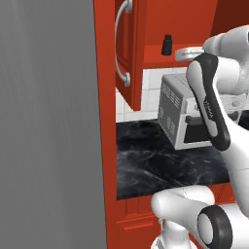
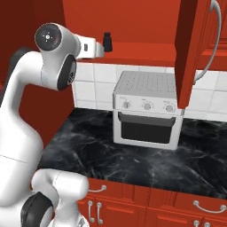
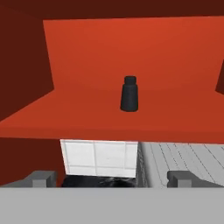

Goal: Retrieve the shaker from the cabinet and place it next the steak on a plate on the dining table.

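Note:
The shaker [image 3: 129,94] is a small black cylinder with a narrower top. It stands upright on the red shelf floor of the open cabinet [image 3: 131,52], and also appears as the shaker [image 1: 167,44] and the shaker [image 2: 107,42] in the base views. My gripper [image 3: 113,179] is open, level with the shelf's front edge and short of the shaker, with nothing between its fingertips [image 3: 43,178]. The cabinet door [image 1: 127,48] with its curved silver handle is swung open. The steak, the plate and the dining table are out of view.
A white toaster oven [image 2: 148,108] sits on the black marble counter [image 2: 111,155] under the cabinet, against white wall tiles. A tall grey panel [image 1: 48,121] fills the left side. The open door [image 2: 190,53] hangs out over the counter. Red drawers [image 2: 177,208] run below.

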